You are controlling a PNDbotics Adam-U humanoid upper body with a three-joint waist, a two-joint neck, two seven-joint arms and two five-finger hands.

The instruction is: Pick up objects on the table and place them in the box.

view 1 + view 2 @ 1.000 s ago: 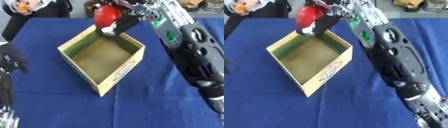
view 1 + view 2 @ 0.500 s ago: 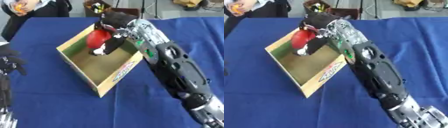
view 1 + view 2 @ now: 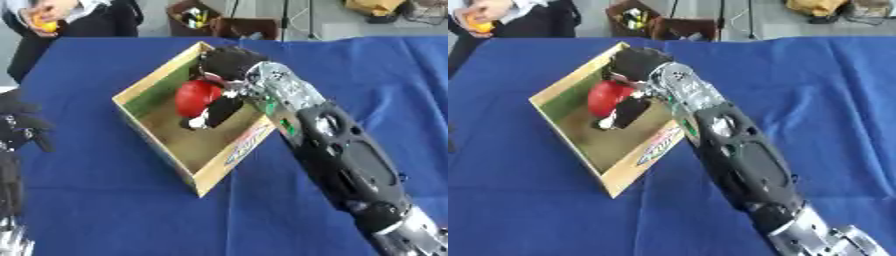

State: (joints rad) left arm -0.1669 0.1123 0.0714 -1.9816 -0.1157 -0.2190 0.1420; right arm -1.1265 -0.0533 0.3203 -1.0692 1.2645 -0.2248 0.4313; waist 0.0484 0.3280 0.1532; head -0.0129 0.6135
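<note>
An open cardboard box (image 3: 157, 131) with a green inner wall sits on the blue table. My right hand (image 3: 223, 77) reaches down into it from the right, its fingers curled round a red round object (image 3: 196, 97) held low inside the box, near the far wall. Whether the object touches the box floor is hidden by the fingers. My left hand (image 3: 19, 131) rests at the left edge of the left eye view, fingers relaxed, away from the box and holding nothing.
Blue cloth (image 3: 105, 210) covers the table all round the box. Beyond the far edge stand a dark bin (image 3: 194, 17) with small items and a person holding something orange (image 3: 45, 23). My right forearm (image 3: 341, 160) crosses the table's right half.
My right hand has carried the red object from above the box's far rim down into the box. The camera has hardly shifted. The left hand stays put.
</note>
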